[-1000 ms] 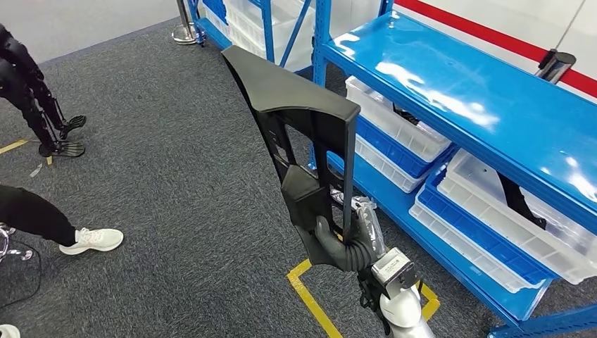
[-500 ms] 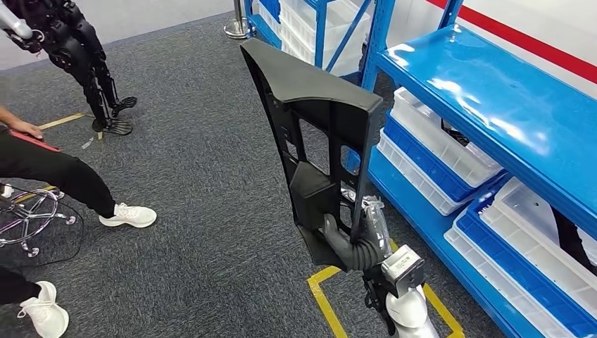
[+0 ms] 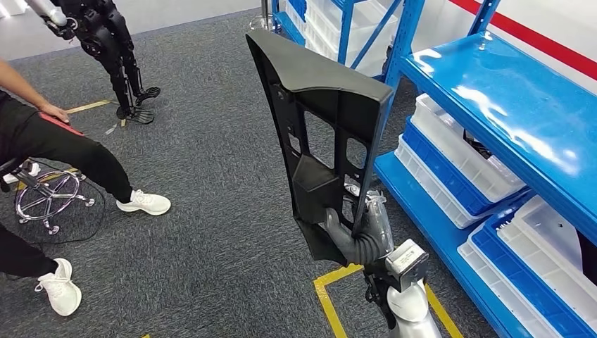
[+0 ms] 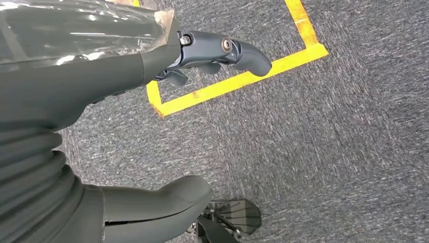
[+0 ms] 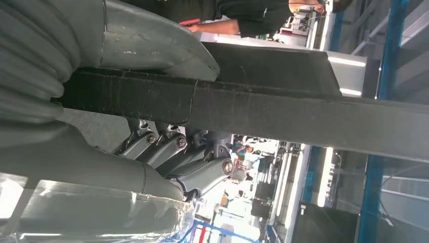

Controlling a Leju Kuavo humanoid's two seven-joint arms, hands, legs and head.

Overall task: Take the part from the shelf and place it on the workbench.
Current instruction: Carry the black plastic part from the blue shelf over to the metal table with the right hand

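A large black plastic part (image 3: pixel 320 134), flat with cut-outs and a wedge-shaped top, stands upright in front of me. My right hand (image 3: pixel 355 236) grips its lower end. The right wrist view shows the thumb (image 5: pixel 152 43) on one side of the part's black edge (image 5: pixel 263 114) and the fingers (image 5: pixel 177 157) curled on the other side. My left hand (image 4: pixel 121 126) hangs over the grey carpet with its fingers apart and nothing in it.
A blue shelf (image 3: pixel 507 105) with white and blue bins (image 3: pixel 450 151) stands at the right. Yellow tape (image 3: pixel 331 303) marks the carpet below. A seated person's legs (image 3: pixel 77 162) and a chair base (image 3: pixel 49 201) are at the left. Another dark robot (image 3: pixel 112 49) stands far left.
The whole scene has shifted right as the camera turned left; more of the person and chair came into view. My right hand keeps the same hold on the part.
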